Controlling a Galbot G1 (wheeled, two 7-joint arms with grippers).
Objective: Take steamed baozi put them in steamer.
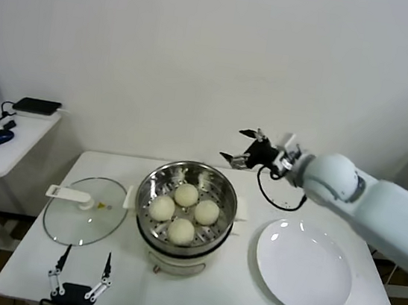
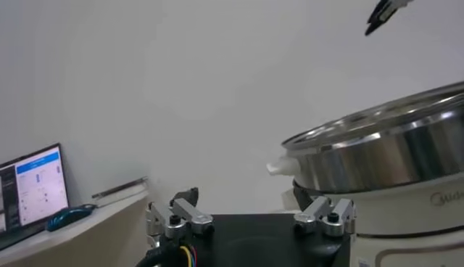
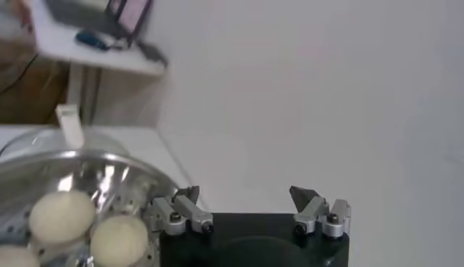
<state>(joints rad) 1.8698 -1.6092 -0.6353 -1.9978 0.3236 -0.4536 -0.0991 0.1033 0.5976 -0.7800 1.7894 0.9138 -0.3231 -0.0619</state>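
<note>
The steamer [image 1: 224, 184] is a shiny steel basket on a white pot base at the table's middle. Several cream-white baozi [image 1: 186, 194] lie on its perforated bottom. My right gripper [image 1: 239, 147] hangs open and empty in the air just beyond the steamer's far right rim. In the right wrist view its fingers [image 3: 246, 194] stand wide apart, with three baozi [image 3: 61, 215] and the steamer rim [image 3: 109, 163] off to one side. My left gripper [image 1: 86, 257] rests open and empty at the table's near edge, left of the steamer [image 2: 384, 149].
A glass lid [image 1: 85, 210] with a white handle lies flat left of the steamer. A bare white plate [image 1: 303, 267] sits to the right. A side table [image 1: 2, 145] at the far left holds a mouse and a laptop.
</note>
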